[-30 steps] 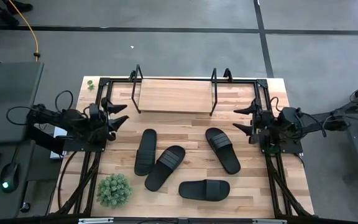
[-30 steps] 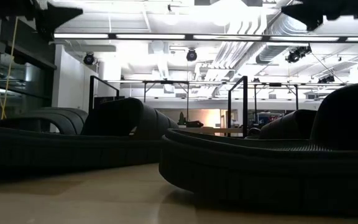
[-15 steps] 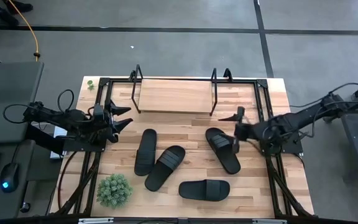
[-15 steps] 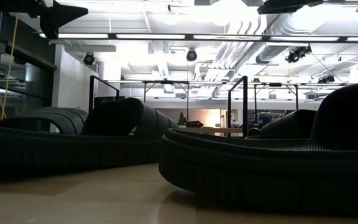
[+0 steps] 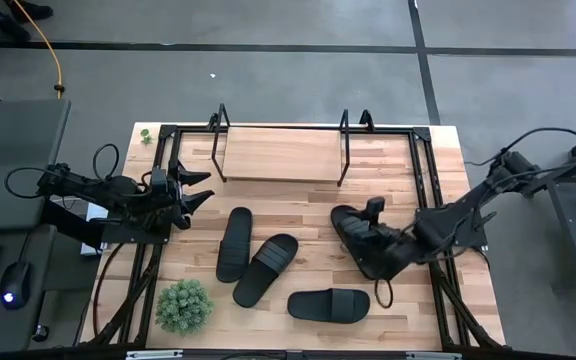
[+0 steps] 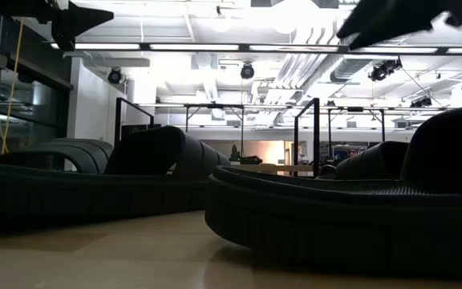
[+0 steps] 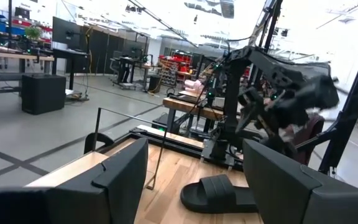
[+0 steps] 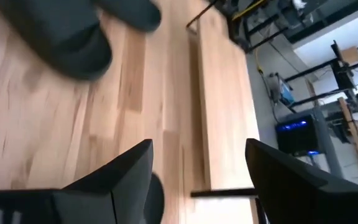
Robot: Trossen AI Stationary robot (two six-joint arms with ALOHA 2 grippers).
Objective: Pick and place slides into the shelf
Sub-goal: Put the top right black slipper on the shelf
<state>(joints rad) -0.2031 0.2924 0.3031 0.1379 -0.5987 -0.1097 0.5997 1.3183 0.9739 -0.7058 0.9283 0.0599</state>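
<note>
Four black slides lie sole-down on the wooden table: one at the left, one beside it, one near the front edge, and the rightmost. The shelf, a light board between black wire end frames, stands at the far edge. My right gripper hangs open above the rightmost slide, high in the low view. Its wrist view shows the tabletop, a slide and the shelf board. My left gripper waits open at the left edge, facing a slide.
A green potted plant stands at the near left corner. A small green object sits at the far left corner. Black frame rails run along both side edges. Bare wood lies between the slides and the shelf.
My right gripper has swung from the table's right edge toward the middle and the near edge, turning as it went, and now stands over the rightmost slide, still open. My left gripper has edged slightly toward the right. The slides have not moved.
</note>
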